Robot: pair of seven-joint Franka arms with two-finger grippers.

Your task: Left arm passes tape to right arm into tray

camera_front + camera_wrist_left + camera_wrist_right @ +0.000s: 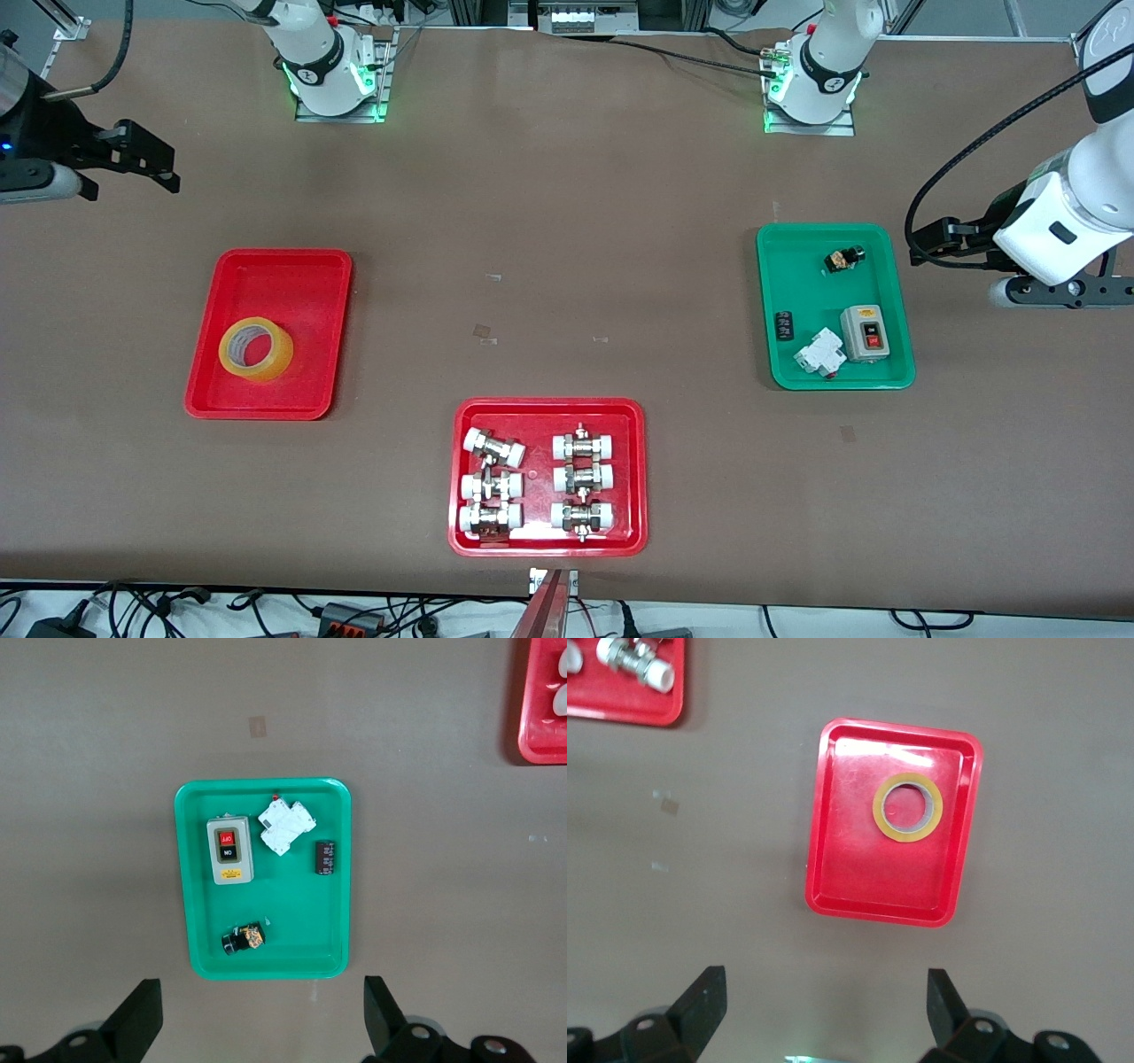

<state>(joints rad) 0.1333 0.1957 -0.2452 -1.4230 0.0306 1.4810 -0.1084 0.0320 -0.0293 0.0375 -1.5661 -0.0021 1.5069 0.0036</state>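
Three trays lie on the brown tabletop (567, 221). The plain red tray (266, 275) sits toward the right arm's end, and the tape (256, 349) lies flat in it, core opening facing up, in the part of the tray nearer the front camera, close to one long rim. The right wrist view shows the same roll (907, 807) inside the tray (859, 859), nothing touching it.

The right gripper (142, 164) hangs over bare tabletop at the right arm's end, above and apart from the red tray; its fingers (700, 1001) stand wide apart with nothing between them.

The left gripper (943, 244) hovers at the left arm's end, beside the green tray (788, 266) rather than over it; its fingers (137, 1014) are likewise spread wide and empty.

In the green tray sit a grey push-button switch box (865, 333) with a red button, a white circuit breaker (820, 353) close beside it, a small black capacitor (784, 324), and a small black-and-brass part (842, 259) farther from the front camera.

A second red tray (461, 478), nearest the front camera between the two others, holds six metal fittings with white caps (580, 479) in two columns.
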